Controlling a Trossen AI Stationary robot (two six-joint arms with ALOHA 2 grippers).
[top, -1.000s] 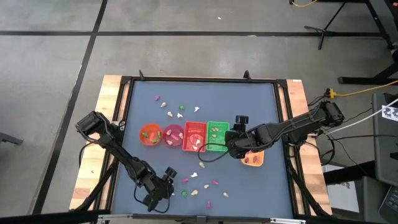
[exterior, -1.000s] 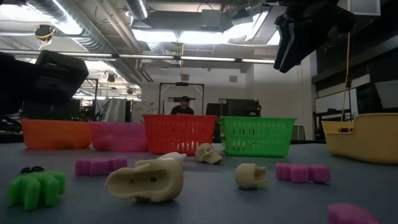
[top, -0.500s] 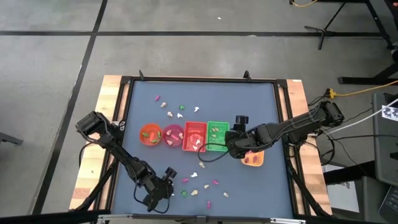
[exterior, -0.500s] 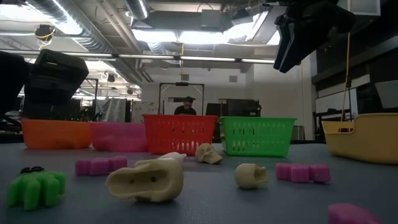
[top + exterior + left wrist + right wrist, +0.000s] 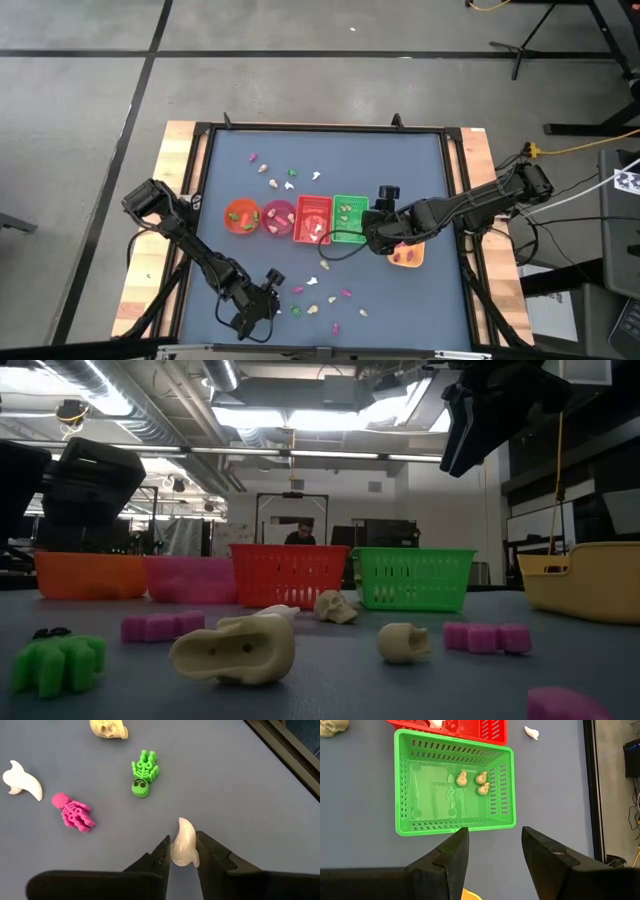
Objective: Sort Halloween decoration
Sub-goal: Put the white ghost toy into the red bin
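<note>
Small Halloween decoration pieces lie scattered on the blue mat. In the left wrist view I see a green skeleton [image 5: 142,772], a pink skeleton [image 5: 74,813], a white ghost [image 5: 21,781] and a cream skull [image 5: 109,727]. My left gripper [image 5: 184,857], near the table's front edge [image 5: 268,305], is shut on a cream ghost-shaped piece [image 5: 184,845]. My right gripper [image 5: 492,852] hangs open and holds nothing, above the right side of the green basket [image 5: 400,780], which holds three cream skulls [image 5: 472,781]. My left gripper pinches the cream ghost piece's wider end [image 5: 181,860] between its two fingers [image 5: 161,855], one on each side. The fingers slant down from the table's near left side. The pointed end [image 5: 183,824] sticks out past the fingertips, and the piece lies low on the mat.
An orange bowl [image 5: 240,216], a pink bowl [image 5: 277,214], a red basket [image 5: 313,220] and the green basket [image 5: 348,240] stand in a row across the table's middle. A yellow tray [image 5: 407,256] sits under my right arm. More pieces lie at the far left [image 5: 280,178].
My left gripper's fingers have come together on the cream ghost piece without the hand shifting. The right arm has kept still.
</note>
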